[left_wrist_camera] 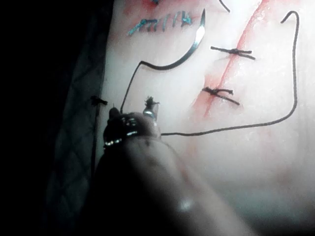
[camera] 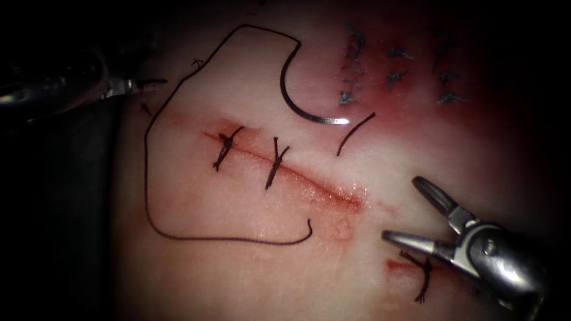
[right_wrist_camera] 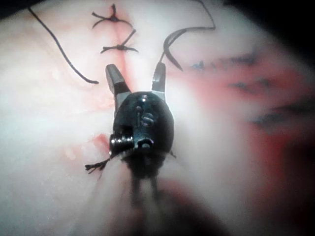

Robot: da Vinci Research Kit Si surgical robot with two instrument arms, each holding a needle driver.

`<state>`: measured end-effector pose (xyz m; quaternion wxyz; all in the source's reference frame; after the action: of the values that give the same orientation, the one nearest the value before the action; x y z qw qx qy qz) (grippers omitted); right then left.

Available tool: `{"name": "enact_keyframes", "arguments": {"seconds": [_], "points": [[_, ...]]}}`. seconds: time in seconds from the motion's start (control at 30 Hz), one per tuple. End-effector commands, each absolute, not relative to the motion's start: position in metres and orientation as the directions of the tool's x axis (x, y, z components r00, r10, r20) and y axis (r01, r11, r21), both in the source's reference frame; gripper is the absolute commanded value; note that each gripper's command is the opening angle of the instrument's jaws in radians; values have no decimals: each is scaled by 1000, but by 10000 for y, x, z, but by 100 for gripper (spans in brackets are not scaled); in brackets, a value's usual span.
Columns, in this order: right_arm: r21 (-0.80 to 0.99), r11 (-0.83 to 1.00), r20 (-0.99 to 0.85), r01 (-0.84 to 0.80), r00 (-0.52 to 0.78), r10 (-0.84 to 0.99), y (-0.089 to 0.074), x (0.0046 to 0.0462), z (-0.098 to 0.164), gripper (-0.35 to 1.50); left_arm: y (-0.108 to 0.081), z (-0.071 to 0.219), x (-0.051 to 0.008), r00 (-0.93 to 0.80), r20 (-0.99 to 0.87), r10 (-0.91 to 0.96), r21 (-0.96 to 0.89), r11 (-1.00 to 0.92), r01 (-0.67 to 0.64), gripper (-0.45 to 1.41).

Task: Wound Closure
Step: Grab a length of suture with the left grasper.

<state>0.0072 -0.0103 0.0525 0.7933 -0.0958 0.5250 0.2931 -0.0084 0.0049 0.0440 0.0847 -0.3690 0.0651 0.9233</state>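
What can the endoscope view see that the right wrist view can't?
Endoscope view adds: the left arm's silver tool beside the long dark thread; whether it holds thread can't be told. Right wrist view adds: the back of the right arm's silver tool, looking between its open, empty jaws. Both share: that tool, the curved steel needle lying loose on the pale tissue right of the cut, and two dark knotted stitches.
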Motion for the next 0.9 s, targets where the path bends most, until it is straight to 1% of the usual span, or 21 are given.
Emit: {"name": "enact_keyframes", "arguments": {"seconds": [0.03, 0.07, 0.1, 0.13, 0.2, 0.27, 0.33, 0.37, 0.43, 0.47, 0.53, 0.57, 0.67, 0.7, 0.9], "points": [[157, 812, -892, -562, 273, 361, -100, 78, 532, 148, 57, 444, -88, -714, -692, 106, 65, -976, -207, 71], [158, 813, -892, -560, 272, 360, -100, 78, 533, 148, 56, 440, -83, -728, -683, 59, 94, -981, -168, 70], [159, 816, -891, -556, 274, 361, -99, 78, 534, 148, 51, 433, -71, -760, -641, -106, 200, -979, -32, 70], [159, 816, -891, -556, 274, 361, -99, 78, 534, 148, 51, 433, -71, -760, -641, -106, 200, -979, -32, 70], [153, 818, -893, -554, 277, 355, -100, 79, 535, 148, 45, 430, -61, -781, -584, -222, 274, -959, 68, 68], [149, 822, -896, -549, 276, 347, -101, 82, 535, 148, 38, 432, -51, -764, -516, -387, 367, -906, 211, 60], [144, 825, -898, -547, 278, 341, -102, 84, 535, 148, 36, 436, -48, -743, -486, -460, 401, -873, 279, 51], [144, 825, -898, -547, 278, 341, -102, 84, 535, 148, 36, 436, -48, -743, -486, -460, 401, -873, 279, 51], [144, 825, -899, -546, 276, 340, -103, 88, 534, 148, 26, 446, -48, -692, -469, -548, 389, -832, 395, 25], [146, 826, -900, -545, 274, 339, -103, 88, 534, 148, 24, 450, -48, -674, -468, -571, 396, -818, 418, 24], [146, 826, -900, -544, 273, 339, -103, 89, 534, 148, 20, 457, -51, -649, -461, -605, 423, -793, 438, 34], [146, 826, -900, -544, 273, 339, -103, 89, 534, 148, 20, 457, -51, -649, -461, -605, 423, -793, 438, 34], [142, 830, -901, -540, 278, 334, -104, 89, 535, 148, 17, 469, -61, -596, -511, -620, 459, -783, 420, 54], [142, 830, -901, -540, 278, 334, -104, 89, 535, 148, 16, 471, -64, -586, -520, -621, 463, -782, 418, 58], [140, 830, -902, -540, 277, 332, -105, 89, 537, 147, 13, 479, -85, -555, -543, -630, 482, -775, 409, 64]]}}
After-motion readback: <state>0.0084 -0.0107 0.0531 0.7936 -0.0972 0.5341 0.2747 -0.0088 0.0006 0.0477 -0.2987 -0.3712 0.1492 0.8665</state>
